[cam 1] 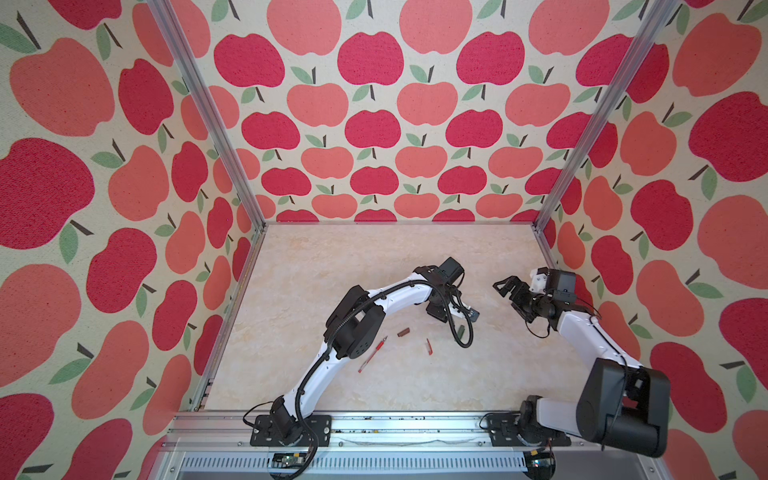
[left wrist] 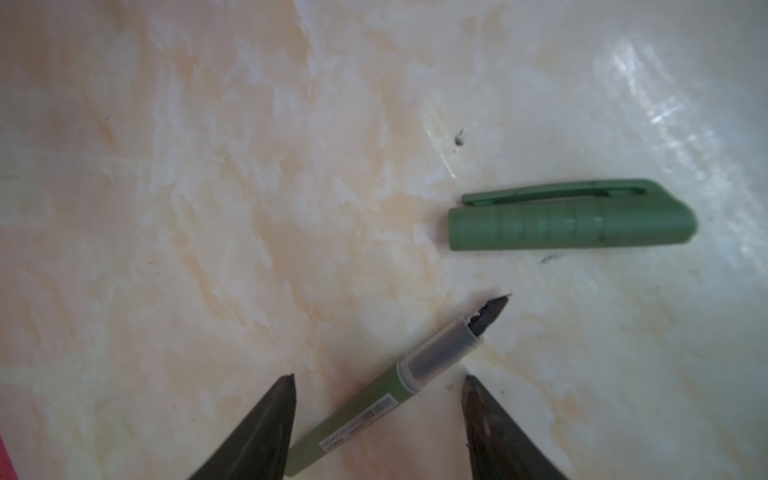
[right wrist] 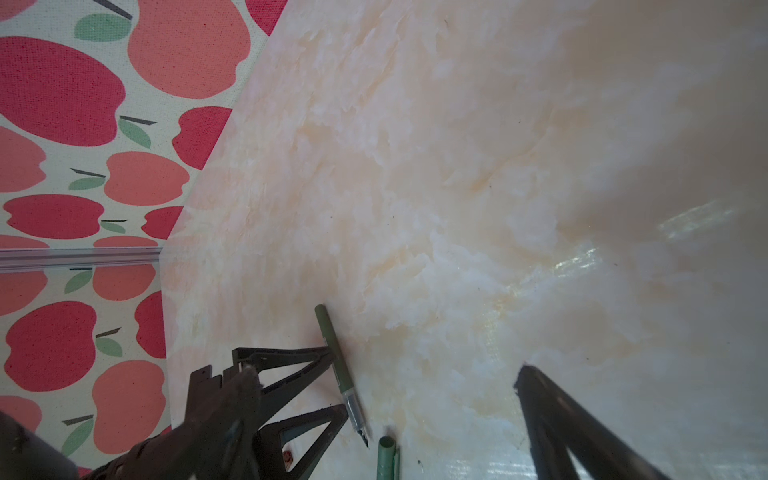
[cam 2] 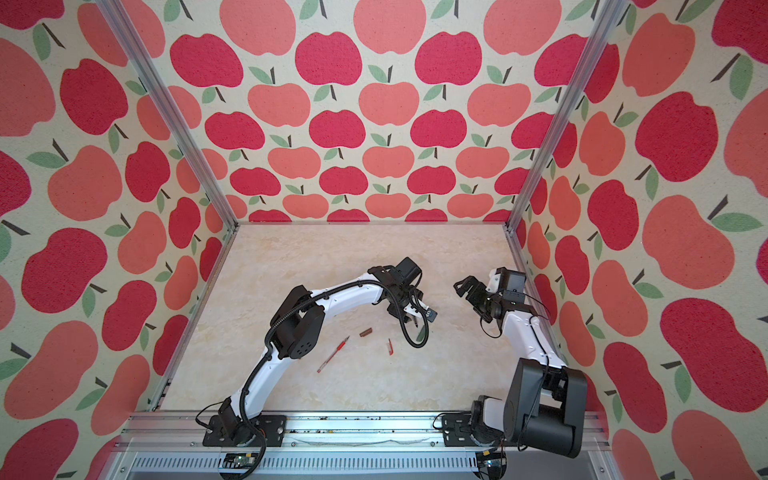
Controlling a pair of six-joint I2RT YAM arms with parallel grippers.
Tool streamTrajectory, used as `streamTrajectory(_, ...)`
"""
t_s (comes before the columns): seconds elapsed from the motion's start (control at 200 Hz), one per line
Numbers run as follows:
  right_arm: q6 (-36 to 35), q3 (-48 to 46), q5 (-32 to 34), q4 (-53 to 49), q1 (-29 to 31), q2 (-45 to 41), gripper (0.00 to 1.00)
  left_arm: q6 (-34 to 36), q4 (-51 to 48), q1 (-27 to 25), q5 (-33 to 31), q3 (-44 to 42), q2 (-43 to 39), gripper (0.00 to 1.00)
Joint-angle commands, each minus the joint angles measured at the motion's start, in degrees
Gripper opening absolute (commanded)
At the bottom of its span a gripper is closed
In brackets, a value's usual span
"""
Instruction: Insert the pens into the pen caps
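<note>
1. Dark green pen [left wrist: 361, 410], uncapped, lying flat on the marble-patterned table [left wrist: 208, 166], right of centre. Black nib bare and angled toward the matching cap. Hidden under the left wrist in both top views.
2. Dark green cap [left wrist: 569, 224], also flat on the table, just beside the nib but not touching it. Open mouth on the side nearer the pen, clip along one flank. Visible in a top view [cam 1: 461, 331] just near of the left gripper. Pen and cap close together, probably to keep the joining move short.
3. Left gripper [left wrist: 379, 377] low over the table, jaws partly open, one dark fingertip [left wrist: 286, 399] on each side of the pen barrel. Nothing clamped yet. Set at a slant to the barrel, not yet square for a pinch on the slim body, with the nib left free for the cap.
4. Right gripper [cam 1: 506, 297] raised and further right, well apart from the pen, jaws spread fully wide and empty, pointing left toward the work. Probably parked there ready to take the cap.
5. Left of the green pair and nearer: clear red pen [cam 1: 373, 354], brown cap [cam 1: 403, 331] and red cap [cam 1: 429, 347], loose on the table, apart from one another, untouched.
6. No white-silver pens and no yellow cap found in any view.
</note>
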Motion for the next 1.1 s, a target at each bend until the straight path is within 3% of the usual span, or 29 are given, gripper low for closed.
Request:
streamTrajectory(0.0,1.3,-0.8,-1.3,1.3,-0.4,-0.3,0.99,0.8,-0.2,-0.5,0.7,-0.4,1.3,0.63)
streamTrajectory(0.105,1.7,-0.7,-2.7,2.4,-0.4,0.6,0.99,-2.4,0.8,-0.2,1.9,-0.3,0.7,0.61)
streamTrajectory(0.415,1.8,-0.5,-2.5,1.1,-0.1,-0.7,0.99,-1.0,-0.6,0.6,1.2,-3.7,-0.9,0.49)
streamTrajectory(0.7,1.7,-0.8,-1.8,1.0,-0.1,-1.5,0.99,-2.3,-2.3,0.3,2.2,-4.0,0.1,0.47)
streamTrajectory(0.8,1.8,-1.0,-3.4,1.9,0.3,-0.4,0.99,-6.0,-1.3,0.6,3.6,-2.9,0.2,0.47)
streamTrajectory(0.971,-1.5,2.1,-1.9,-2.7,4.8,4.0,0.98,-14.8,8.1,1.4,3.5,-5.2,-3.0,0.52)
streamTrajectory(1.096,-2.0,3.0,0.8,-3.9,6.8,5.3,0.98,-21.4,25.9,2.5,3.6,-18.0,-11.6,0.67)
